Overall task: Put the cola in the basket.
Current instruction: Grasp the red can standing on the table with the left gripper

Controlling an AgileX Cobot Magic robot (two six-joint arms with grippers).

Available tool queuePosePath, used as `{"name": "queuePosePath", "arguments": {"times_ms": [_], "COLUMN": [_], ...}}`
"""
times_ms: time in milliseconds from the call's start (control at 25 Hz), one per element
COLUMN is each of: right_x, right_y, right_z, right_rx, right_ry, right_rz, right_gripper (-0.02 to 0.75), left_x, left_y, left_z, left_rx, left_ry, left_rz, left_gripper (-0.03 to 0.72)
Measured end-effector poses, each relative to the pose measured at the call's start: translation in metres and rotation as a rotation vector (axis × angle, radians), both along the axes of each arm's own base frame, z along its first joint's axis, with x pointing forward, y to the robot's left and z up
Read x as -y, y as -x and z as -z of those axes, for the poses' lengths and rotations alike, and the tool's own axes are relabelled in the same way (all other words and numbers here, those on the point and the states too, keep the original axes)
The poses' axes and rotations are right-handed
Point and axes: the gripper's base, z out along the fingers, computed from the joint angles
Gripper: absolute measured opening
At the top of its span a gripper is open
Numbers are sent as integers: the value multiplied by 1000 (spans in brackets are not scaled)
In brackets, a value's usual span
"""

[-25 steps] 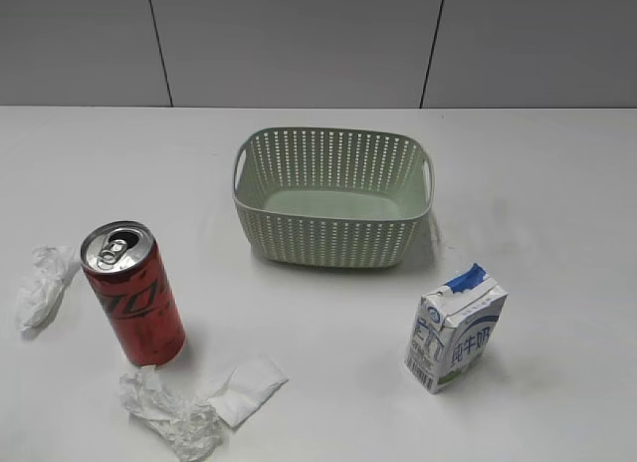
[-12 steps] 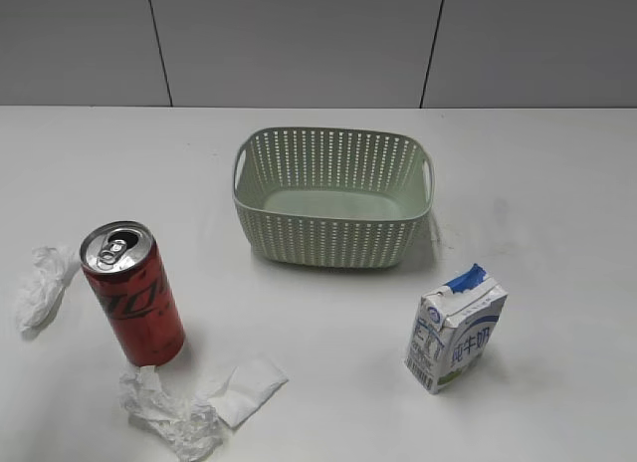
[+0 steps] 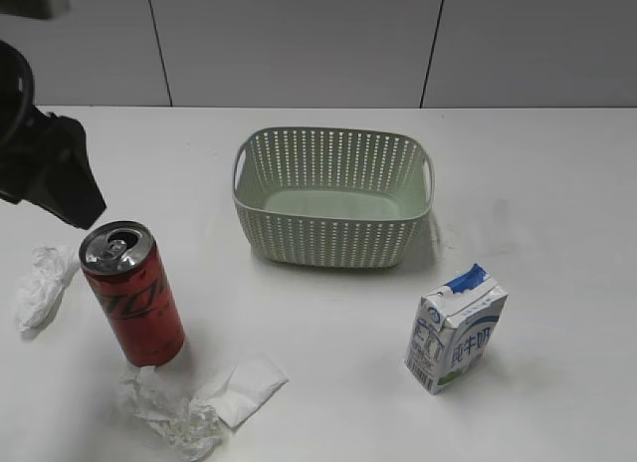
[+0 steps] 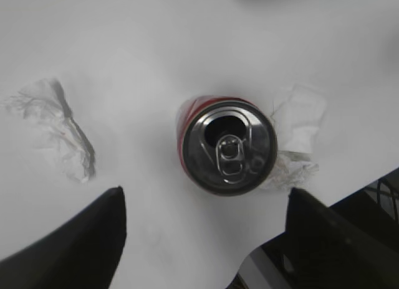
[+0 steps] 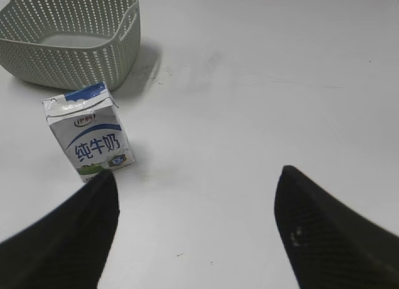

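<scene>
Exterior view, from the left: a crumpled tissue (image 3: 40, 283) lies at the table's (image 3: 557, 183) edge, and just right of it the cola (image 3: 132, 294) stands upright on the table, opened top showing, with more crumpled tissue (image 3: 194, 407) at its foot. My left gripper (image 4: 206, 239) hangs above the cola, fingers spread wide with nothing between them, and the can's silver lid sits ahead of the fingertips and right of that gap's centre, which I judge calls for a shift over before the drop onto it. Well apart, toward the back middle, the basket (image 3: 333, 198) waits empty. Right of it stands a milk carton (image 3: 455, 328). My right gripper (image 5: 193, 239) is released too, idle near the carton.
</scene>
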Motion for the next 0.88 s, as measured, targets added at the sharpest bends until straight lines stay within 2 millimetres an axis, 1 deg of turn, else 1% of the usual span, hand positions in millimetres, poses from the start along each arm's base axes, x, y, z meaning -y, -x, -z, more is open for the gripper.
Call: {"name": "queuePosePath", "arguments": {"times_ms": [80, 240, 440, 640, 880], "right_x": [0, 0, 0, 0, 0], "right_y": [0, 0, 0, 0, 0], "right_z": [0, 0, 0, 0, 0], "right_rx": [0, 0, 0, 0, 0], "right_ry": [0, 0, 0, 0, 1], "right_rz": [0, 0, 0, 0, 0], "right_gripper": [590, 590, 590, 590, 590], "left_x": [8, 23, 30, 33, 35], "left_y": [-4, -6, -13, -18, -19], "left_z": [12, 27, 41, 44, 44], "left_rx": [-40, -76, -104, -83, -81], "left_ry": [-28, -82, -129, -113, -96], "left_rz": [27, 88, 113, 107, 101], "left_gripper": [601, 601, 601, 601, 601]}}
